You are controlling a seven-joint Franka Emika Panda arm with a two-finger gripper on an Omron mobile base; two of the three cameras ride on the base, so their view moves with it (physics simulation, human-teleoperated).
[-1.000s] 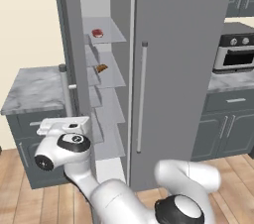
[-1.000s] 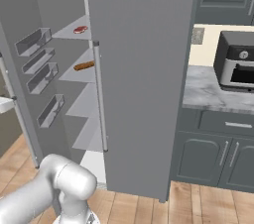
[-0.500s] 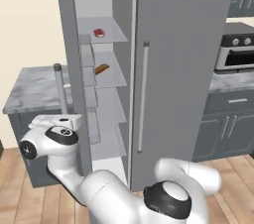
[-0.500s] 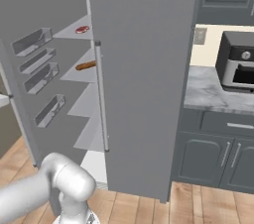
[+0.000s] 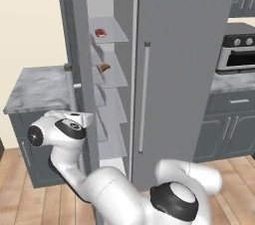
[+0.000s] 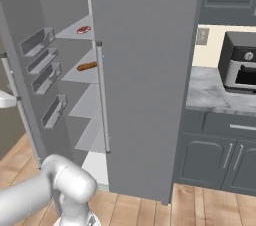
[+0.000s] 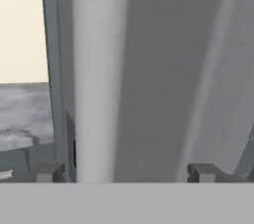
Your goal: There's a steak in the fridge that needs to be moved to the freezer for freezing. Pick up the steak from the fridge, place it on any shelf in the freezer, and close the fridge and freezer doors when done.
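The steak point(image 5: 100, 33) point(image 6: 83, 30), a small red-pink slab, lies on an upper glassy shelf point(image 5: 112, 34) of the open freezer point(image 5: 110, 84). The grey freezer door point(image 5: 77, 69) point(image 6: 30, 75) stands partly open, edge-on in the left base view. My gripper point(image 7: 124, 172) is open at the door's outer face. The door's silver bar handle point(image 7: 96, 79) runs between its fingertips point(image 7: 47, 172), nearer the left one. The arm's wrist point(image 5: 62, 128) sits low beside the door. The fridge door point(image 5: 184, 59) point(image 6: 145, 70) is shut.
A small orange-brown item point(image 5: 104, 68) point(image 6: 87, 66) lies on the freezer shelf below the steak. A marble counter point(image 5: 37, 89) stands left of the unit. Another counter point(image 6: 220, 90) with a dark oven point(image 6: 240, 67) stands to the right. Grey bins point(image 6: 42, 77) line the door's inside.
The freezer door has swung a little toward shut. My hand has moved up and in with it, keeping the handle between the fingers.
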